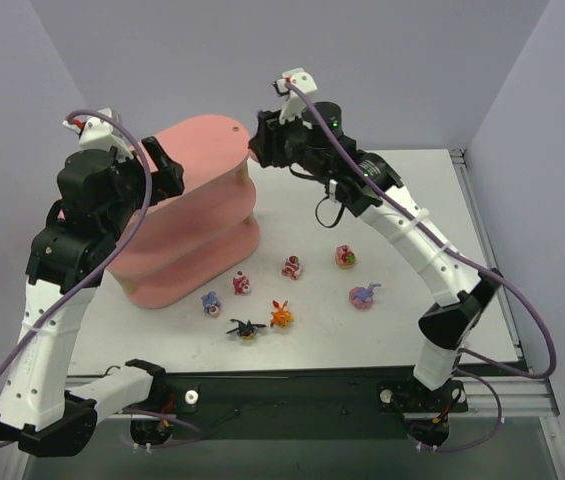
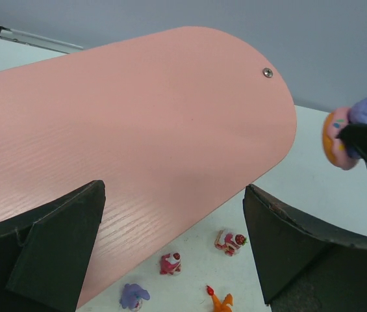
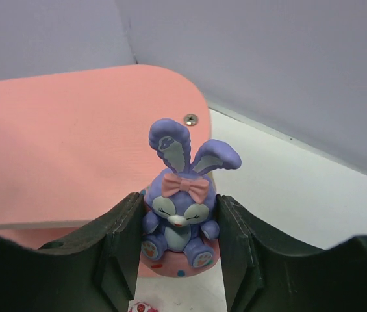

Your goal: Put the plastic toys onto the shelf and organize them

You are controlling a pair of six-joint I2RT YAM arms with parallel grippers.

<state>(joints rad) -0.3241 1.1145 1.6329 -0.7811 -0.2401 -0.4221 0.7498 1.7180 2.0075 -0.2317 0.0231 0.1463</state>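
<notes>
The salmon-pink shelf (image 1: 197,215) stands at the left of the table, and its top board (image 3: 60,162) is bare. My right gripper (image 3: 178,244) is shut on a purple long-eared bunny (image 3: 182,211) on a pink base, held upright in the air just off the top board's rounded end (image 2: 261,117). The same bunny (image 2: 347,133) shows at the right edge of the left wrist view. My left gripper (image 2: 173,246) hangs wide open over the top board's near edge with nothing between its fingers. Several plastic toys lie on the table: orange (image 1: 281,314), black-yellow (image 1: 247,329), purple (image 1: 210,303), pink-red (image 1: 241,284).
More toys sit right of the shelf: a pink-red one (image 1: 292,267), another (image 1: 345,257) and a purple one (image 1: 364,295). Grey walls close the back and sides. A metal rail (image 1: 482,230) runs along the table's right edge.
</notes>
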